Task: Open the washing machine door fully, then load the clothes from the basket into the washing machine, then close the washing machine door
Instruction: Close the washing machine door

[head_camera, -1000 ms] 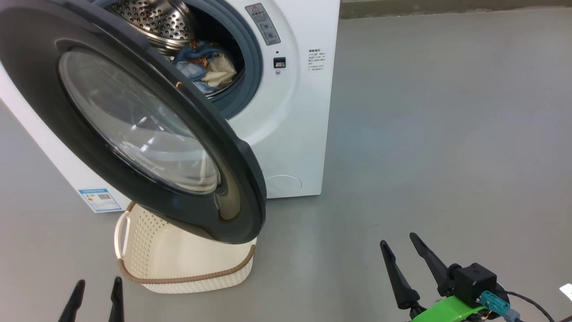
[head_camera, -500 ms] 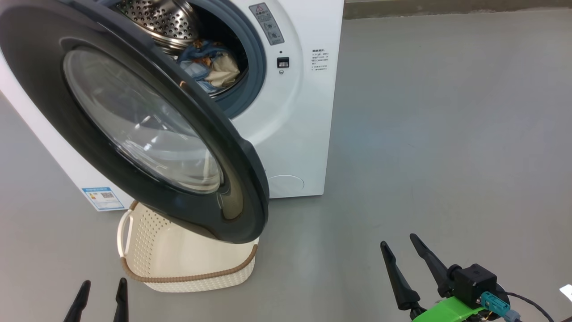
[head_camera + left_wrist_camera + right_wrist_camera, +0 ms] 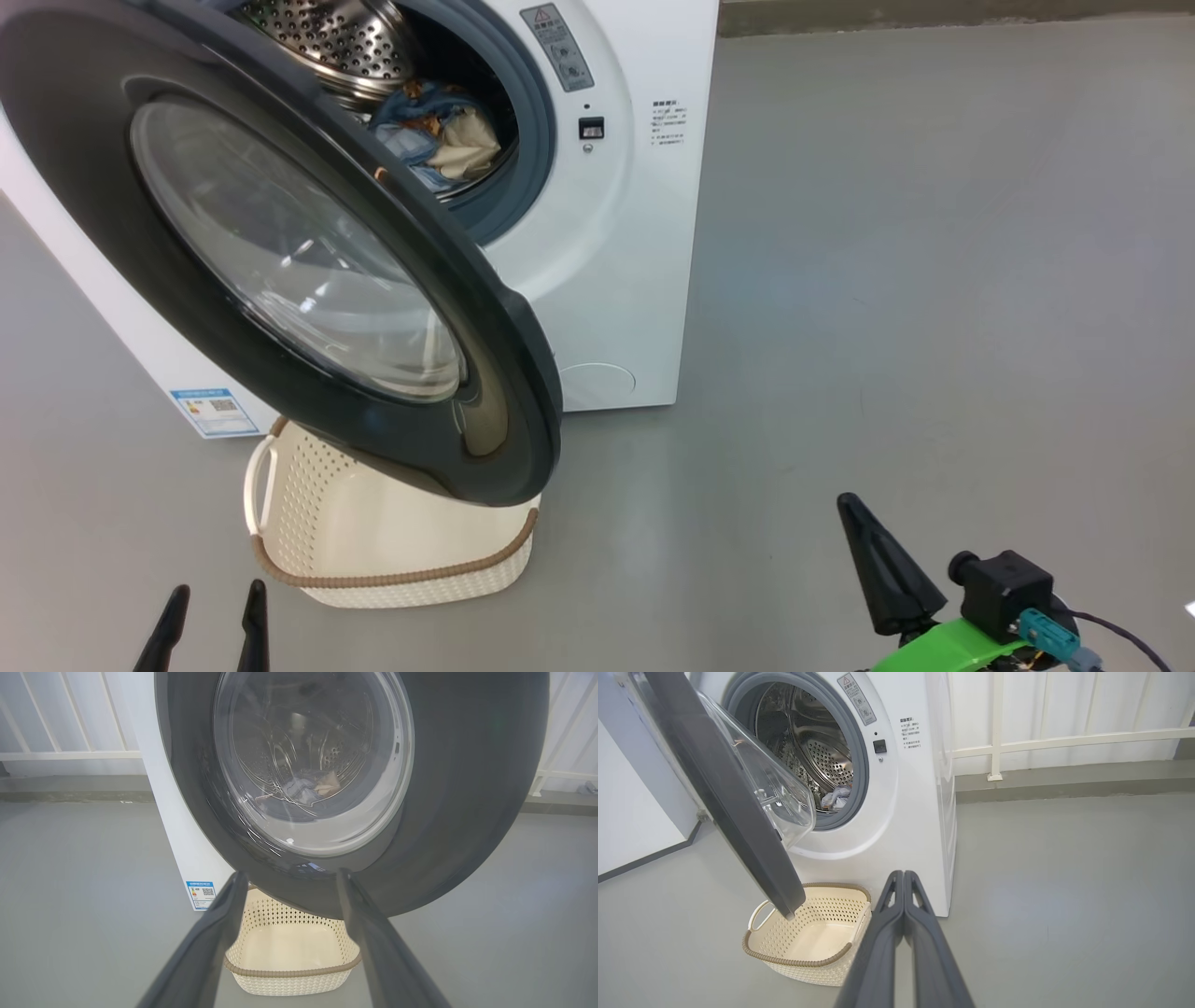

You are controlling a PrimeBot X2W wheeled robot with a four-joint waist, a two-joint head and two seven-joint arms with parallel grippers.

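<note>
- Washing machine (image 3: 625, 280), big white front-loading box with perforated steel drum (image 3: 327, 37): upper centre of the head view, standing on grey floor (image 3: 934, 280).
- Door (image 3: 75, 177), large, round, glossy black rim, bulging clear glass window: swung open across the upper left, lower edge overhanging the basket.
- Garments (image 3: 434, 140), blue and cream soft fabric: heaped inside the drum, top centre.
- Basket (image 3: 373, 551), rectangular cream perforated plastic, brown woven-look rim: lower left, on the floor before the machine, bare bottom showing.
- Left gripper (image 3: 216, 590): bottom left, fingers parted, grasping nothing.
- Right gripper (image 3: 904, 873): bottom right, fingers pressed together, grasping nothing.
</note>
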